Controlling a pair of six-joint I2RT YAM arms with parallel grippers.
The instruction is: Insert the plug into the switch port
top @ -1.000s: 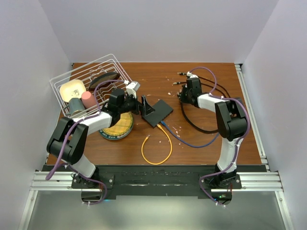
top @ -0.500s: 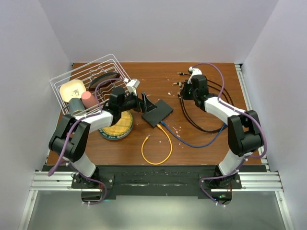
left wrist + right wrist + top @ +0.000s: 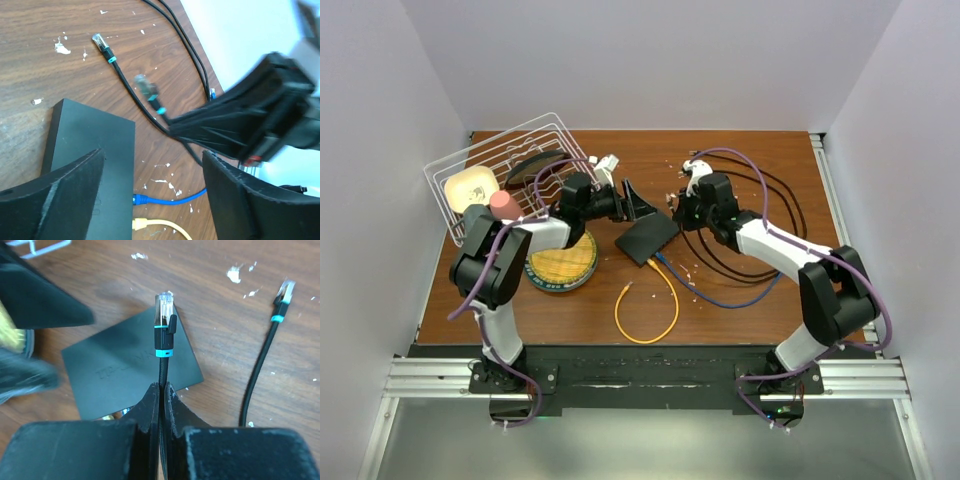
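Note:
The black switch lies flat mid-table, with a blue cable and a yellow cable plugged into its near edge. My right gripper is shut on a black cable just behind its clear plug with a teal band. It holds the plug above the switch's right part. The plug also shows, blurred, in the left wrist view. My left gripper is open and empty, and hovers at the switch's far edge. A second black plug lies loose on the wood.
A white wire dish rack with a pink cup stands at the back left. A yellow plate lies left of the switch. Black cable loops lie on the right. The yellow cable loops toward the front.
My right gripper has swung left from the back right to the switch, carrying the plug. My left gripper has moved right and farther back along the switch's far edge.

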